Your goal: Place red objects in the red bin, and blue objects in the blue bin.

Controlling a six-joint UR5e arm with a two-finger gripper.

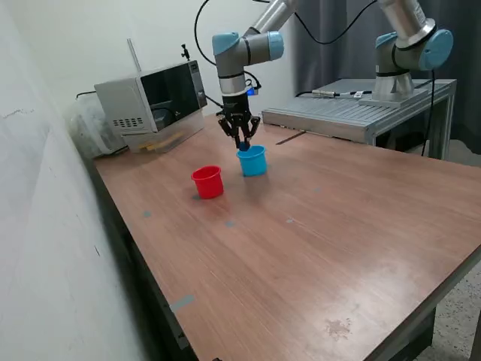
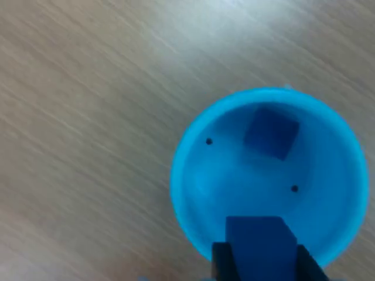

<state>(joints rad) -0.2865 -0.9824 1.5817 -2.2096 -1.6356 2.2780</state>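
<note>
The tool, clamped on a tiny dark blue cube, hangs over the small light blue plastic cup; release should come only once centred above the cube already inside.

Wrist cam is looking straight down into the light blue cup sitting on the wood table. One dark blue cube is lying inside, another blue cube is sitting pinched between the gripper fingers above the rim.
</note>
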